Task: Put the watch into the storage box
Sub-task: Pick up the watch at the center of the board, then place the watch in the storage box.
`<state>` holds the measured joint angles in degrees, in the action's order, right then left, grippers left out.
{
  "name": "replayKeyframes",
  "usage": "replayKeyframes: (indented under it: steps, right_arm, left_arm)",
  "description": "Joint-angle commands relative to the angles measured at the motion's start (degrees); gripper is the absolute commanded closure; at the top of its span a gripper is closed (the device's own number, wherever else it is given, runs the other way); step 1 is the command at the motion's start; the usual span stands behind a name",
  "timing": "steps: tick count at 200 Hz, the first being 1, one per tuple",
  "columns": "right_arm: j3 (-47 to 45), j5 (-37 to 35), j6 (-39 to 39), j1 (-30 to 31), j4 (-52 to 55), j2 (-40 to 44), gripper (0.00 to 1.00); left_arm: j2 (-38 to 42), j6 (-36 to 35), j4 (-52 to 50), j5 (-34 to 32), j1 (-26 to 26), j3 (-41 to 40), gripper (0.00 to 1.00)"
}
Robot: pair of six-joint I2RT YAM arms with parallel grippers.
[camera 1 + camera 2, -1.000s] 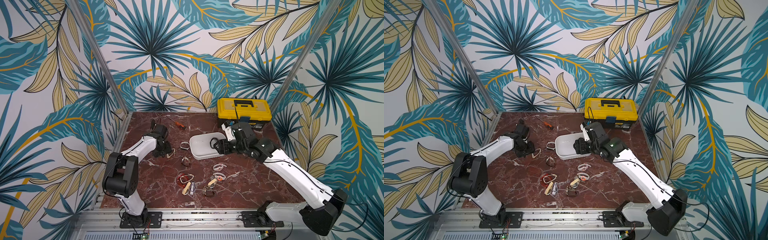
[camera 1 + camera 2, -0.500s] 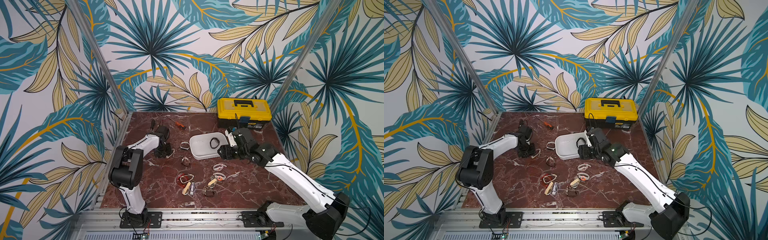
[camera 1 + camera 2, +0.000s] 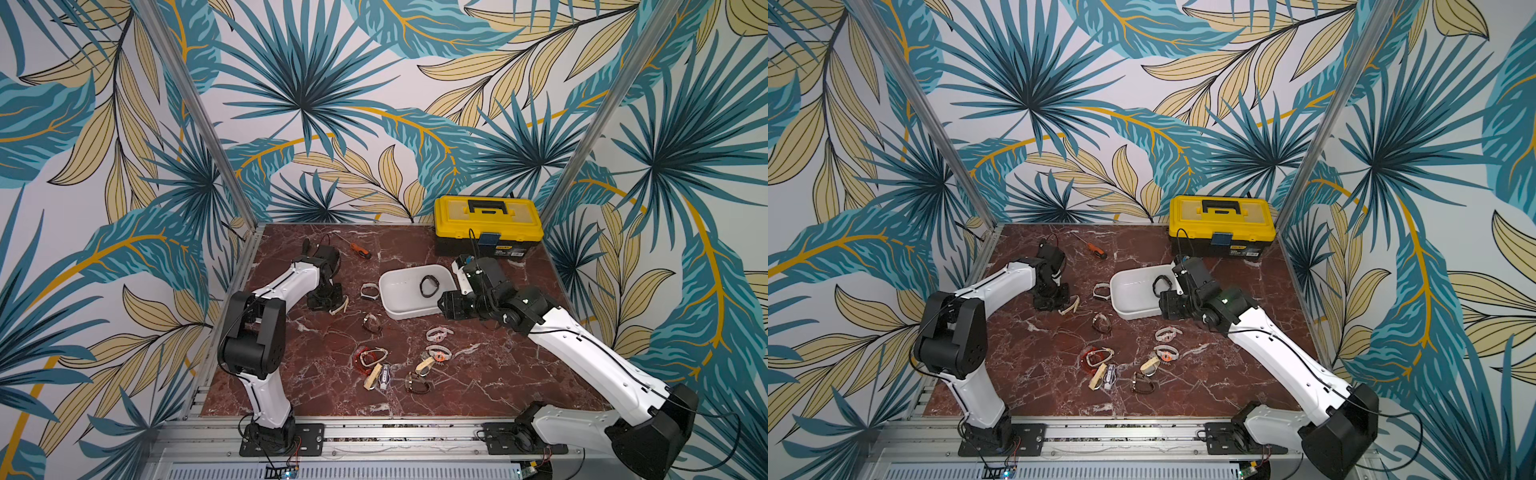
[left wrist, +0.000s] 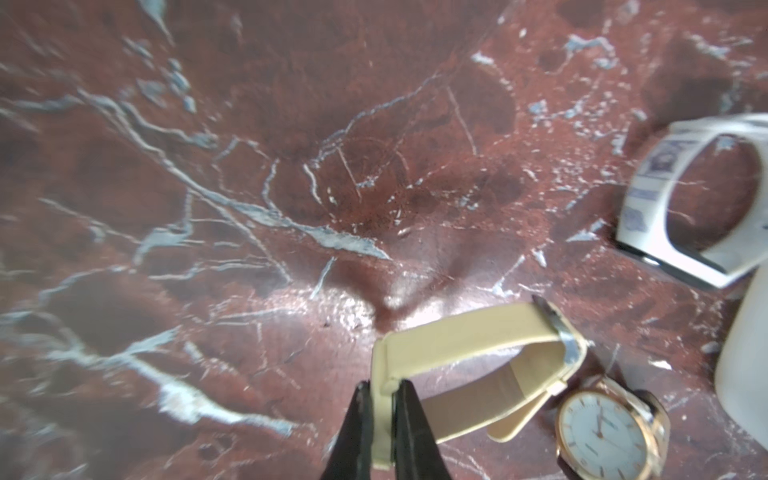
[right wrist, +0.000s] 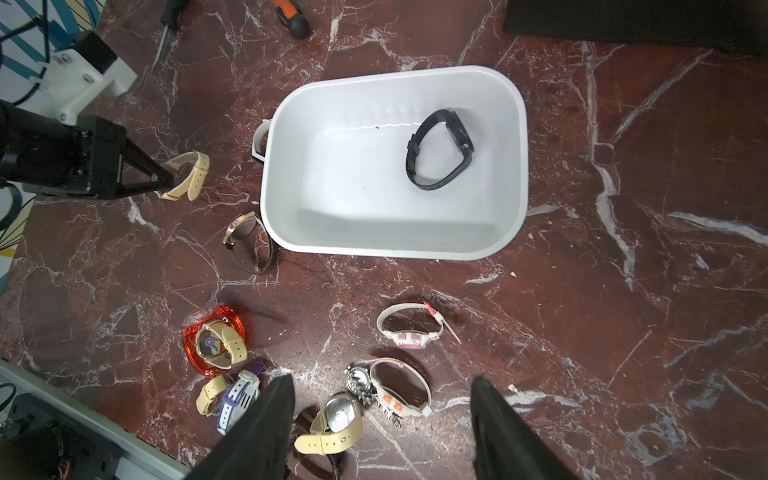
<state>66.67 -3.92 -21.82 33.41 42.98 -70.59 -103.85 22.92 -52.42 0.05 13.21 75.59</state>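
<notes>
Left wrist view: cream watch (image 4: 457, 338) is low on the table (image 4: 208, 166), its strap end pinched between the left pincer (image 4: 384, 386) tips. The jaws are narrow and clamped on the strap; a second ago they stood wide. So the grasp is only just made. The rest of the loop trails ahead of the tips, and I can't tell whether it is touching the marble or just off it. No lift is visible yet. A gold watch (image 4: 606, 432) lies just beside the held loop and a white watch (image 4: 652, 166) a bit further ahead of the tips; neither is touched. The box (image 5: 353, 178) sits near, beyond the white watch from the left pincer, on the side toward the right arm. A black watch (image 5: 459, 131) is already in it, which a second ago was at the right pincer over the box. The right pincer (image 5: 381, 377) is now wide and empty, has backed off the box and hangs above the loose watches (image 5: 409, 336) at its near side. Judgement: one drop done, second pick begun. Next comes a lift and a short carry over the white watch to the box. The risk is the thin end grip, since the strap may swing or slip and the loop may snag the gold watch.
</notes>
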Motion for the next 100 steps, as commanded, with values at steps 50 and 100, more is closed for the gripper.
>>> replayKeyframes:
  steps: [50, 100]
  right_arm:
    - [-2.5, -4.0, -1.2, -1.8, 0.8, 1.4, 0.31]
    - [-6.2, -4.4, -4.2, -6.7, 2.1, 7.0, 0.31]
  left_arm:
    - [-2.5, -10.5, -21.1, -11.9, 15.9, 30.5, 0.91]
    - [-15.6, -16.8, -23.1, -17.2, 22.9, 44.7, 0.92]
